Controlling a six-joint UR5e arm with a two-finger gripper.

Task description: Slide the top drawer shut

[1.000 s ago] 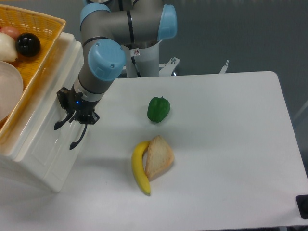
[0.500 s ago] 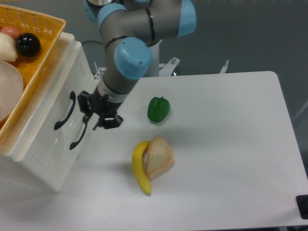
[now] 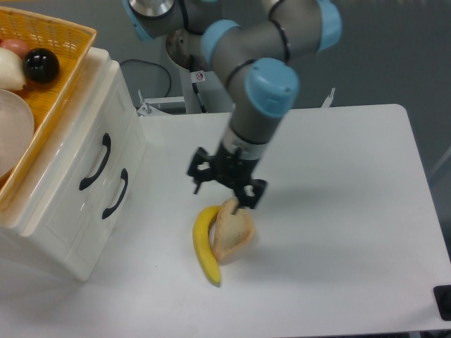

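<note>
While top drawer (image 3: 81, 158) sits flush, claw (image 3: 224, 184) spread open (holding nothing), above bread (image 3: 231, 231).

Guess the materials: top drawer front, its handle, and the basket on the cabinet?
Top drawer: looks like glossy cream-white moulded plastic, soft sheen, rounded edges. Handle: black, smooth, probably plastic; metal not ruled out. Basket: orange-yellow woven lattice, likely plastic weave or wicker.

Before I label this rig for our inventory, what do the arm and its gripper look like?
The arm is built of grey metallic tube segments with light-blue round caps at the joints. Its base column is white with a small red-and-white sticker. A black cable loops behind the base. The gripper is black, compact, with short dark fingers.
</note>
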